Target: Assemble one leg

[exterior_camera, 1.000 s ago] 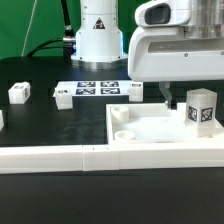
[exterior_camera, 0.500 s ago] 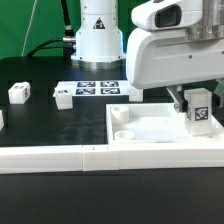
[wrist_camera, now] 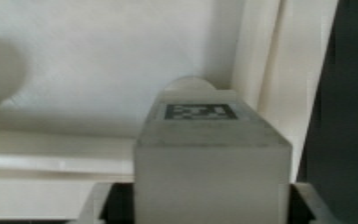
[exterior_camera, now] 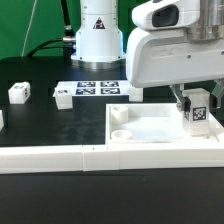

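My gripper (exterior_camera: 197,100) is shut on a white leg (exterior_camera: 199,111) with a black-and-white tag on its face, held upright over the near right corner of the large white tray-shaped panel (exterior_camera: 150,128). In the wrist view the leg (wrist_camera: 206,150) fills the middle between the dark jaws, its tagged end pointing at the panel's corner (wrist_camera: 87,100). Two more legs (exterior_camera: 19,92) (exterior_camera: 63,96) lie on the black table at the exterior view's left.
The marker board (exterior_camera: 100,89) lies behind the panel, in front of the robot base (exterior_camera: 97,35). A long white rail (exterior_camera: 70,158) runs along the table's front edge. Another white part (exterior_camera: 1,119) shows at the left edge.
The gripper with the leg has stayed in place over the panel's near right corner; over the last half second it barely moved.
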You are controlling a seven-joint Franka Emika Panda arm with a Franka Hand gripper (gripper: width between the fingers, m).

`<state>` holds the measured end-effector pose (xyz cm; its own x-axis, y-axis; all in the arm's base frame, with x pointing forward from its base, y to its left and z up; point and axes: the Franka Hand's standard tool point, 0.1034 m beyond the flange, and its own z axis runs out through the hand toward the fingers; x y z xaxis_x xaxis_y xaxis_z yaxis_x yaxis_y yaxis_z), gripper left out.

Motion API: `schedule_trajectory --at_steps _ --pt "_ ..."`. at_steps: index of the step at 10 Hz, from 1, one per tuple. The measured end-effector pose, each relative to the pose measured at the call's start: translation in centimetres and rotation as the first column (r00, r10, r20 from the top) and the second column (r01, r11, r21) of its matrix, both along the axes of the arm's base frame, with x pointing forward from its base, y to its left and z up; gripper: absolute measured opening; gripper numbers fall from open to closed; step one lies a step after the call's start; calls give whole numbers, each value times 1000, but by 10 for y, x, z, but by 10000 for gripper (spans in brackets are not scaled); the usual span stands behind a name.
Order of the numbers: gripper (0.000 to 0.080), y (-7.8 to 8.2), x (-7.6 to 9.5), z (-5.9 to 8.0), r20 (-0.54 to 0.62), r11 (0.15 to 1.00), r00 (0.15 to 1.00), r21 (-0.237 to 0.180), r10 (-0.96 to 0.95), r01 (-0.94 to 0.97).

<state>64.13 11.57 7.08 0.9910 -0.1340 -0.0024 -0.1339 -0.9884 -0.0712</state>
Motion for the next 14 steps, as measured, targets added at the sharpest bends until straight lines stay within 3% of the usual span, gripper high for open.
schedule_trajectory --at_steps 3,5,7,10,11,12,13,14 --pt "291 -2 1 -2 -12 920 920 9 -392 392" --pt "291 -5 1 -2 -27 789 789 0 -614 614" --pt "291 -8 1 -3 -53 643 641 -4 -765 766" --pt "298 -10 1 -3 -76 501 500 -6 -863 865" --pt "298 -10 1 -3 -77 493 491 -7 -868 870" --pt "471 -10 1 -3 -73 531 530 -3 -845 847" --pt "612 -10 3 -2 -60 630 629 10 -775 777" --pt "612 -10 4 -2 -55 666 666 13 -744 746"
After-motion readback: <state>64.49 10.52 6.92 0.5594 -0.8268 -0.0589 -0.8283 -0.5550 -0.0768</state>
